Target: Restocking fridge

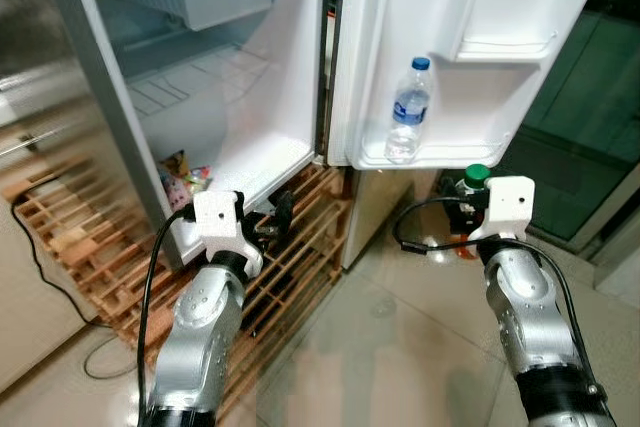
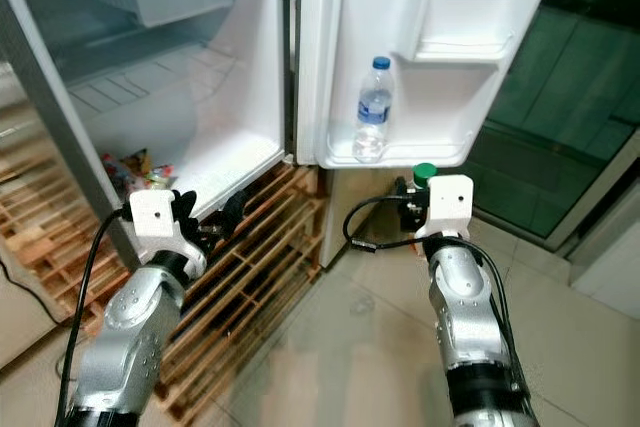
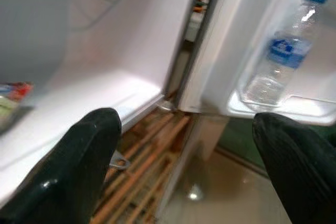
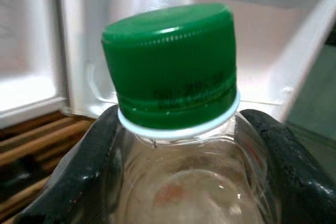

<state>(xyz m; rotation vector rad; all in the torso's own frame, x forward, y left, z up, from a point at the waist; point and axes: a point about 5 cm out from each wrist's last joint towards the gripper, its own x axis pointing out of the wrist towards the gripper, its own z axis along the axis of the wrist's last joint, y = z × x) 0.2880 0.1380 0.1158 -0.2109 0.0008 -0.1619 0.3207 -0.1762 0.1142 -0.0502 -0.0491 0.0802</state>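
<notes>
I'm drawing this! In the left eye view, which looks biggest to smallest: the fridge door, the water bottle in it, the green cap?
1. Fridge door
2. Water bottle
3. Green cap, held by the right gripper nearer the camera, yet it looks smallest.

Open fridge on a slatted pallet, both tools held low before it.

The small white fridge [image 1: 250, 97] stands on a wooden slatted pallet [image 1: 300, 267], its door [image 1: 450, 47] swung open to the right. A clear blue-capped water bottle [image 1: 408, 112] stands upright in the door's lowest shelf. Colourful snack packets [image 1: 183, 179] lie on the cabinet floor, left. The left tool [image 1: 270, 222] sits before the cabinet's lower edge; the right tool [image 1: 465, 209], below the door, clasps a clear green-capped bottle [image 4: 173, 72].
</notes>
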